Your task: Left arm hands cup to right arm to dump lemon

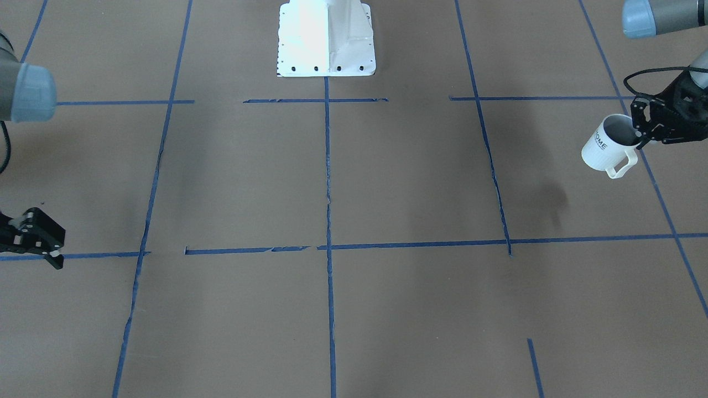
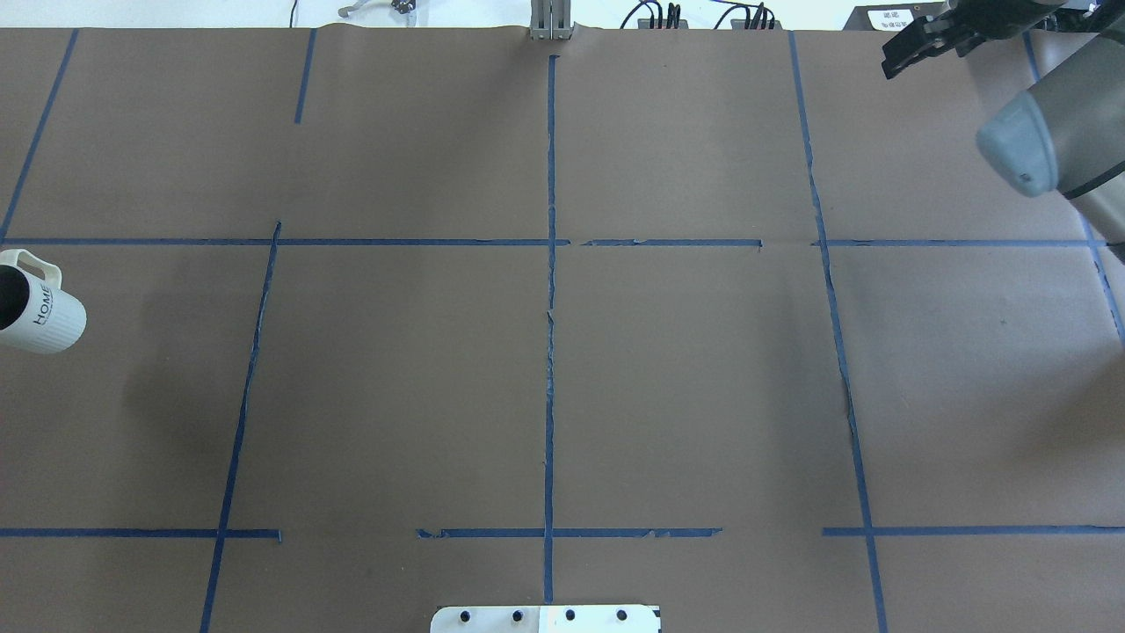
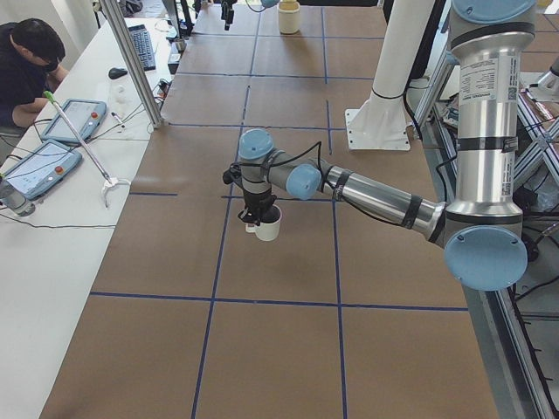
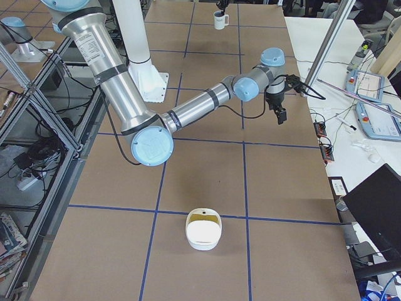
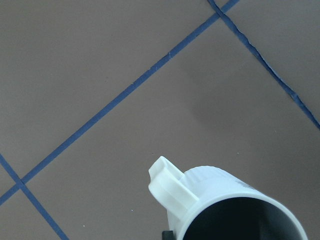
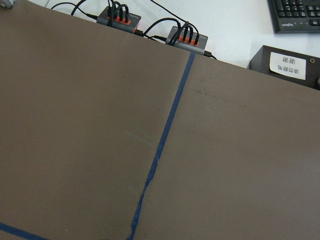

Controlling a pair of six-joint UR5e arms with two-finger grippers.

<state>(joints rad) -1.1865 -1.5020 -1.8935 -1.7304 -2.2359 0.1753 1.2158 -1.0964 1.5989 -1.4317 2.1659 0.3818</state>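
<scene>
Left gripper (image 1: 644, 134) is clamping the cup (image 1: 605, 148) by its rim at the front view's right edge. The cup is hanging clear of the table, tilted, handle downward. Right gripper (image 1: 44, 243) is hovering at the lower left edge, well apart and carrying nothing visible; its jaws are wide open.

Judging progress: pickup is looking done, with 2 steps pending, handover and dump. Lemon is not showing; the cup's interior is reading dark in the left wrist view.

Table (image 2: 685, 378) is wearing brown paper gridded with blue tape (image 2: 550, 352), fraying in places. An operator (image 3: 26, 61) is sitting upper left in the left side view. A white container (image 4: 203, 233), yellowish inside, is sitting bottom centre in the right side view.
</scene>
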